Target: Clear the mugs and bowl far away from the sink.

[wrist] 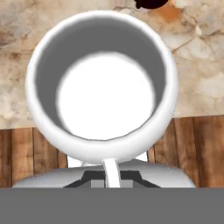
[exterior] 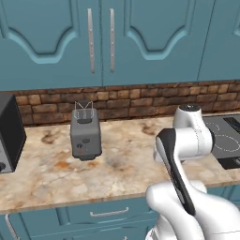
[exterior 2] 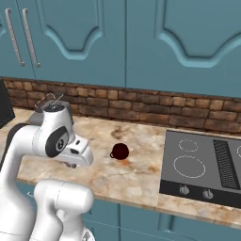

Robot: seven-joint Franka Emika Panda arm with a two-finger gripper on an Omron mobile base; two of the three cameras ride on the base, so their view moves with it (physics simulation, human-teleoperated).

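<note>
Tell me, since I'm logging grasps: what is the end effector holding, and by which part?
The end effector is shut on the white mug, gripping it by its handle at the near rim.

Running along the back, a brick backsplash under teal upper cabinets with long steel handles. Stretching across in front, a mottled beige stone counter, carrying a grey toaster, a black appliance at the left edge and a black stovetop set in at the right. Showing below, teal drawers and wooden flooring.
</note>
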